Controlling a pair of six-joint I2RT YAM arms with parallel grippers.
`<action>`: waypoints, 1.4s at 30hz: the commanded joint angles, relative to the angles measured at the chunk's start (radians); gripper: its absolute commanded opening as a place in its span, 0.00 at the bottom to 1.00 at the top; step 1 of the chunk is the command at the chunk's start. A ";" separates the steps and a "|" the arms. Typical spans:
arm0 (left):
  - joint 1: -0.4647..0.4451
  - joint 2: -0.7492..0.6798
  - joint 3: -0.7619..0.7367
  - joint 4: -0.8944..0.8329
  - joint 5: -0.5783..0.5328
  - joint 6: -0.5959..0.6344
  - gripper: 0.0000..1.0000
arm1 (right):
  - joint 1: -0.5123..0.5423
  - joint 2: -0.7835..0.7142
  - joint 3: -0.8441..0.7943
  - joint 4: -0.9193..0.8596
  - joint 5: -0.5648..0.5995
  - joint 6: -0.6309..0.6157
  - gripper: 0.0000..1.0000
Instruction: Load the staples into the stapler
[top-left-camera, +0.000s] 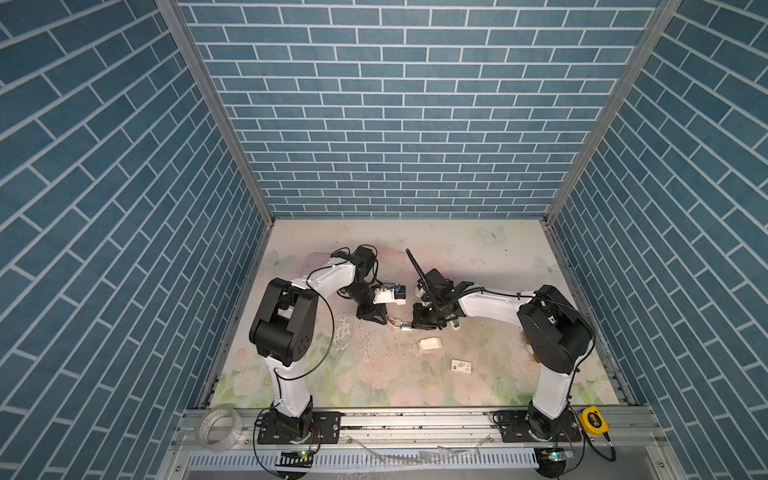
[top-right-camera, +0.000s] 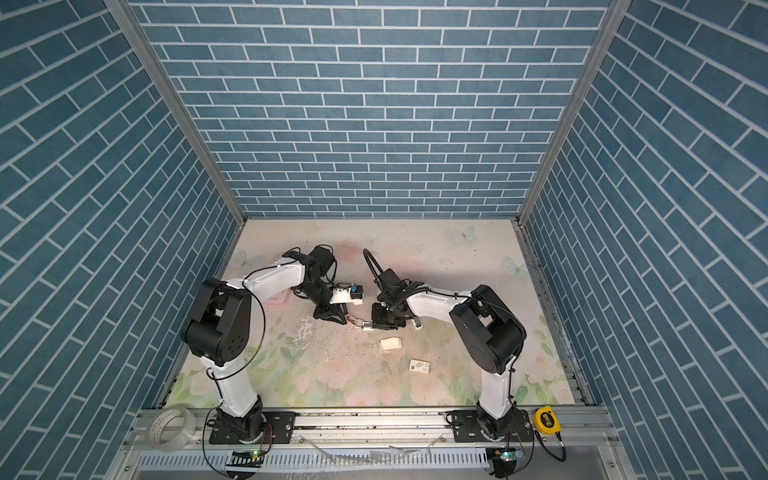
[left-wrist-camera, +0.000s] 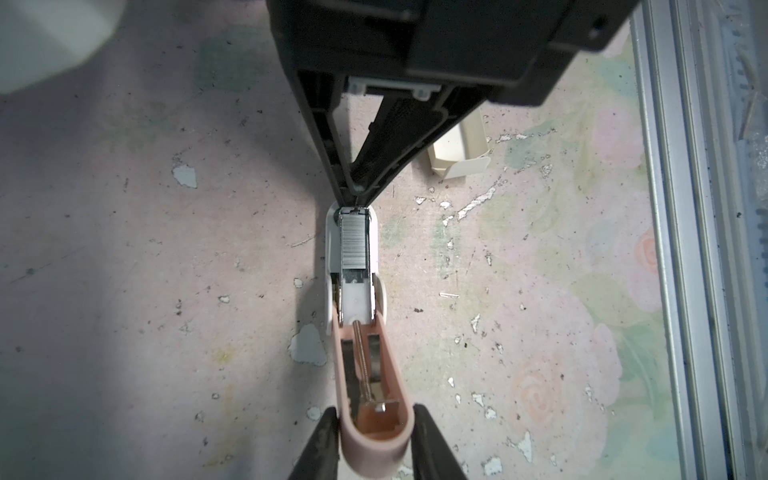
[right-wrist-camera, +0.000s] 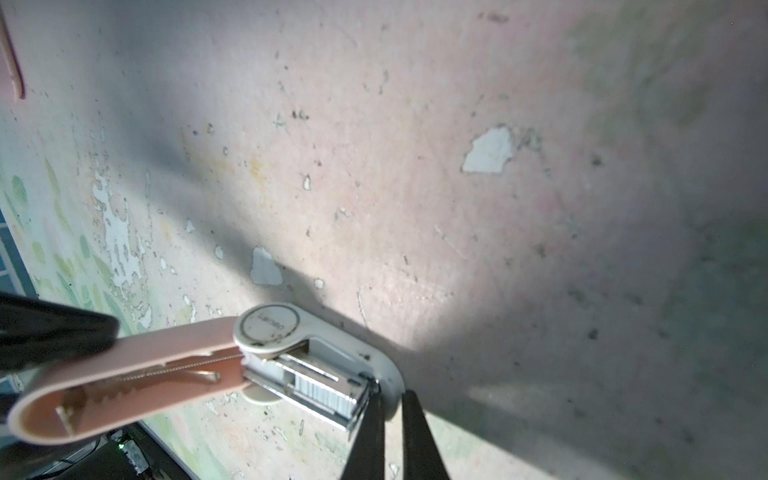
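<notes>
The stapler (top-left-camera: 397, 323) (top-right-camera: 358, 323) lies mid-table with its pink lid (left-wrist-camera: 365, 374) (right-wrist-camera: 137, 374) swung open. A grey strip of staples (left-wrist-camera: 353, 245) (right-wrist-camera: 322, 392) sits in its open metal magazine. My left gripper (left-wrist-camera: 374, 415) (top-left-camera: 384, 318) is part open around the free end of the pink lid, one finger on each side. My right gripper (right-wrist-camera: 392, 392) (left-wrist-camera: 353, 199) (top-left-camera: 411, 325) is shut, its tips against the front end of the magazine and white base. A cream cardboard tray (top-left-camera: 429, 344) (top-right-camera: 390, 344) (left-wrist-camera: 457, 153) stands nearer the front; no staples show in it.
A flat white card sleeve with a red mark (top-left-camera: 461, 366) (top-right-camera: 419, 365) lies right of the tray. On the front aluminium rail sit a tape roll (top-left-camera: 220, 428) and a yellow tape measure (top-left-camera: 594, 423). The floral mat (top-left-camera: 374, 374) is worn and flaked.
</notes>
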 joint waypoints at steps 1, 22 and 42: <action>-0.006 -0.017 -0.007 -0.020 -0.005 -0.002 0.37 | -0.008 0.030 0.005 -0.025 0.017 0.012 0.11; -0.010 -0.042 -0.043 0.040 0.010 -0.045 0.33 | -0.010 0.038 -0.006 -0.018 0.017 0.007 0.11; -0.056 -0.037 -0.036 0.061 0.012 -0.082 0.32 | -0.016 0.039 -0.021 0.010 0.017 0.015 0.10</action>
